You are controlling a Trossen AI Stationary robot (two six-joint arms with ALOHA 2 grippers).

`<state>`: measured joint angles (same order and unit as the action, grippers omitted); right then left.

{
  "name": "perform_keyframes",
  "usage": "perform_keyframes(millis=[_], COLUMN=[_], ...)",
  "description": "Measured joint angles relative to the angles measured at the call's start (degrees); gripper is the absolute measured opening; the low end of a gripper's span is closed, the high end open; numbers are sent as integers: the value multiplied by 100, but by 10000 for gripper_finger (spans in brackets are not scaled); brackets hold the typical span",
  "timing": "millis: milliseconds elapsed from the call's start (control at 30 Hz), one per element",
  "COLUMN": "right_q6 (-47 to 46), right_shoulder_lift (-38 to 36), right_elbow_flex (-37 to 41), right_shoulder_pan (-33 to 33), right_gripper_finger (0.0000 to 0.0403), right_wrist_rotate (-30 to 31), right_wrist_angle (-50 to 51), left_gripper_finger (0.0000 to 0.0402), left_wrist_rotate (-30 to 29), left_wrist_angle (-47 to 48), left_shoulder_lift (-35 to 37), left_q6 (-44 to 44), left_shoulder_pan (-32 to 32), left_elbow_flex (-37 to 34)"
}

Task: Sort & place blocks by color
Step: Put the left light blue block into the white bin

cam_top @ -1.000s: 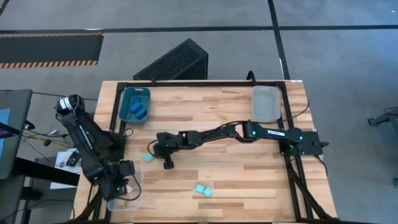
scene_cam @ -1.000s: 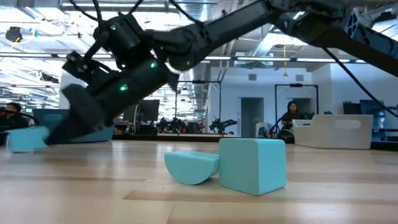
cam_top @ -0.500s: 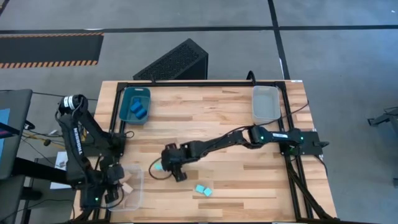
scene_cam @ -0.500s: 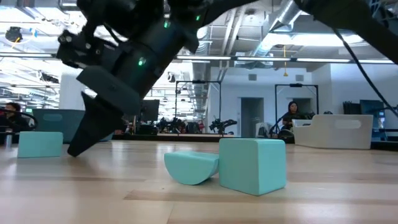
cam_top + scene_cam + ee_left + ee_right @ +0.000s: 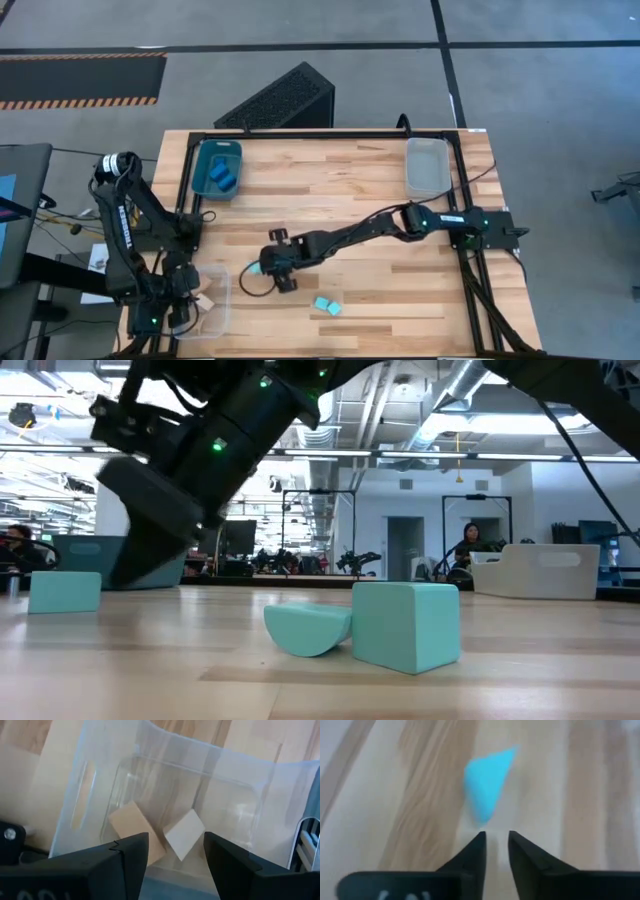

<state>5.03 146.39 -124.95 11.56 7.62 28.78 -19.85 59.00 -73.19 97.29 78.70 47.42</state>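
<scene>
Right gripper (image 5: 495, 851), fingers a narrow gap apart and holding nothing, points at a lone turquoise block (image 5: 487, 782) just ahead, probably lining up a pick; left gripper (image 5: 175, 860) hangs open, empty, over the clear bin (image 5: 90, 750) holding tan blocks (image 5: 137, 832).

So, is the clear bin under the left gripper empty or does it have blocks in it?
Not empty. The left wrist view shows two pale tan wood blocks lying inside the clear bin, just beyond the left gripper.

Turquoise blocks (image 5: 326, 305); tan blocks (image 5: 135, 830) in clear bin (image 5: 75, 795); teal bin (image 5: 200, 165).
</scene>
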Motion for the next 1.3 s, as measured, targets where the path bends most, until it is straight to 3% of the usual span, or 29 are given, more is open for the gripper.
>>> perform_keyframes(millis=[200, 333, 533, 667, 1033, 1167, 1300], right_q6=[-65, -70, -105, -247, -265, -264, -268], right_shoulder_lift=[13, 13, 17, 153, 393, 389, 389], right_elbow_flex=[0, 0, 0, -17, -2, -2, -2], right_shoulder_pan=[-50, -30, -62, -138, -176, -176, -183], right_gripper_finger=[190, 252, 292, 292, 278, 236, 162], right_wrist_rotate=[-190, -704, -777, -793, -796, -802, -813], right_wrist_angle=[-389, -399, -749, -1270, -1401, -1618, -1560], left_gripper_finger=[178, 178, 178, 178, 178, 178, 178], left_wrist_rotate=[-294, -302, -338, -343, -342, -346, -362], left_wrist_angle=[2, 6, 7, 8, 26, 38, 44], left_shoulder_lift=[0, 0, 0, 0, 0, 0, 0], left_q6=[-344, -481, -671, -760, -976, -1009, -1012], left_shoulder_pan=[-51, -113, -237, -354, -522, -601, -645], left_elbow_flex=[0, 0, 0, 0, 2, 2, 2])
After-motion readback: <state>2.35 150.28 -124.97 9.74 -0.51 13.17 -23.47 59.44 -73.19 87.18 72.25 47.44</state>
